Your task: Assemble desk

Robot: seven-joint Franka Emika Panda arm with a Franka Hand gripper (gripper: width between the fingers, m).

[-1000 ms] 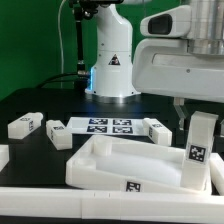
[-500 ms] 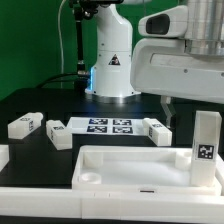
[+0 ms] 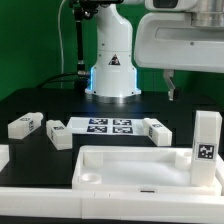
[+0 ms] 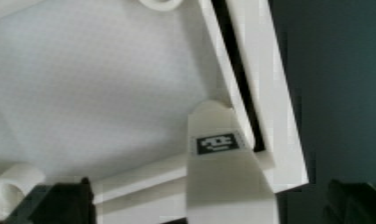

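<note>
The desk's tabletop [image 3: 120, 165] is lying rim-up on the table [image 3: 30, 105], one leg [image 3: 207, 140] standing in its corner on the exterior view's right. Above that corner the gripper [image 3: 171, 86] is hanging, jaws wide, holding nothing. If the leg is sitting loose, a brush could be toppling it.

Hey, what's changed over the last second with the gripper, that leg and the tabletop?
The gripper opened, let go of the leg and lifted away. The leg, tilted before, now stands upright in the tabletop corner at the exterior view's right, and the tabletop, skewed before, lies level. The loose legs behind it and the marker board stayed put.
</note>
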